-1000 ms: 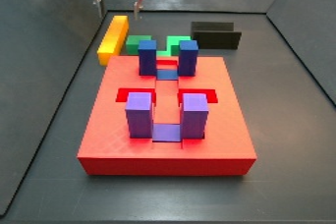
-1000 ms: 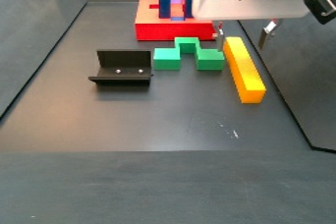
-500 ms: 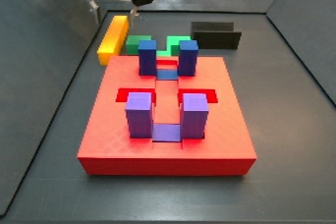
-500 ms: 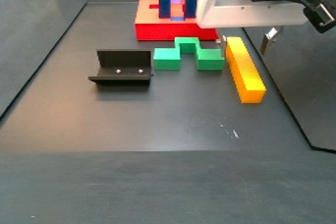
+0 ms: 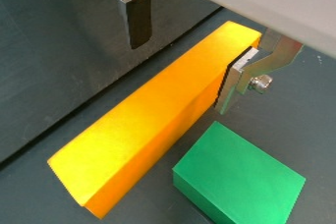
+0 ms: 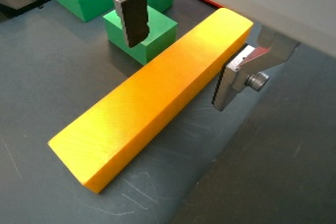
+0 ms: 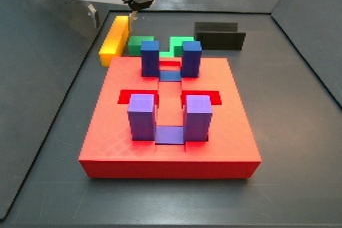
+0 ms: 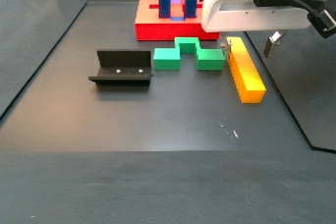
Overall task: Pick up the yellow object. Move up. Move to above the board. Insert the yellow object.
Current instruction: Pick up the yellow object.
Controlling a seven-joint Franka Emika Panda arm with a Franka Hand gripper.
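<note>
Over the middle of the bar (image 6: pixel 155 95), our end effector (image 6: pixel 184 46) hangs with its silver plates spread wide, one on each side of the bar's width, holding nothing. The bar lies flat on the grey floor (image 8: pixel 157 120), just beside the green block (image 8: pixel 188 55) and close to a corner of the board (image 7: pixel 171 122).

We judge the main risk to be a tilt in the grip: the plates straddle the bar near its middle, but once lifted either end may still sag or swing, and a tilted bar would not drop cleanly into a slot. In a wrist view one finger (image 5: pixel 136 20) stands clear of the bar while the other sits nearly against its side, so closing may nudge the bar sideways.

Around us, the green block lies close along one side of the bar, leaving that finger little room. The dark fixture (image 8: pixel 121 69) stands further off. On the board, the blue posts (image 7: pixel 170 58) and purple posts (image 7: pixel 171 115) rise upright; a low carry could clip them.
</note>
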